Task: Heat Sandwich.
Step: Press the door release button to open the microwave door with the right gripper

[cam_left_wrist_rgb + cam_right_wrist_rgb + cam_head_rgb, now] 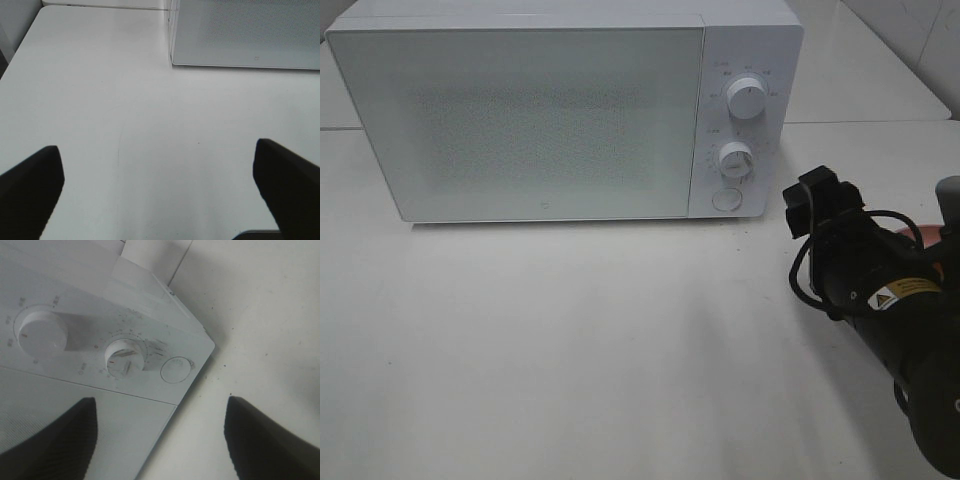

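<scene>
The sandwich is out of view in every frame. The white microwave (520,120) stands at the back of the table with its door closed. My right gripper (812,205) hovers just right of the microwave's control panel, pointing at it. In the right wrist view this gripper (160,405) is open, with nothing between its dark fingers (65,435), and the round door button (176,370) lies just ahead. My left gripper (156,147) is open over bare table, well short of the microwave's front (245,35). The left arm does not show in the exterior high view.
Two dials (747,97) (735,158) sit above the round button (725,198) on the panel. A pink sliver (928,233) peeks out behind the right arm at the right edge. The white table (570,340) spreads in front of the microwave.
</scene>
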Controlling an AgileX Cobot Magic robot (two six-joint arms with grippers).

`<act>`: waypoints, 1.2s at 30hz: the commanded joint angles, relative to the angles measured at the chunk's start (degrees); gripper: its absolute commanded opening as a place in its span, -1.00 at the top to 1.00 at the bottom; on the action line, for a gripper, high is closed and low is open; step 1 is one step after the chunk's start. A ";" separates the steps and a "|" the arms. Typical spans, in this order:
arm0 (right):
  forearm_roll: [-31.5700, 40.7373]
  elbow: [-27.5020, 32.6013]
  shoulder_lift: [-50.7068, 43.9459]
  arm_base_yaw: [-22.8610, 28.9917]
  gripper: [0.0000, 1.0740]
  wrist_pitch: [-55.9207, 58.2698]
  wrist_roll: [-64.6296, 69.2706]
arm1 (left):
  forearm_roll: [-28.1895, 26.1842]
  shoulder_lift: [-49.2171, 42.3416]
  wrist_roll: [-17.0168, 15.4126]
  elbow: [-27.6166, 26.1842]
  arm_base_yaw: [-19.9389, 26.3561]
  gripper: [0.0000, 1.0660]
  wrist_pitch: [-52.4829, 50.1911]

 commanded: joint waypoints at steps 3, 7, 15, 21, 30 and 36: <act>-0.06 -0.23 -0.11 0.23 -0.13 -0.97 19.02 | 0.00 -1.32 -0.52 0.11 -0.11 -0.83 -0.69; -0.69 -0.23 -0.11 0.23 0.15 1.95 23.95 | 0.00 -1.32 -0.52 0.11 -0.11 -0.83 -0.69; -1.15 -0.23 -0.11 0.23 1.00 4.98 26.07 | 0.00 -1.32 -0.52 0.11 -0.11 -0.83 -0.69; -2.18 -0.23 0.06 0.17 1.00 5.84 25.90 | 0.00 -1.32 -0.52 0.11 -0.11 -0.83 -0.69; -3.78 -2.41 4.30 0.17 1.00 5.56 26.64 | 0.00 -1.32 -0.52 0.11 -0.11 -0.83 -0.69; -5.21 -6.47 8.02 0.06 1.00 5.79 27.16 | 0.00 -1.32 -0.52 0.11 -0.11 -0.83 -0.69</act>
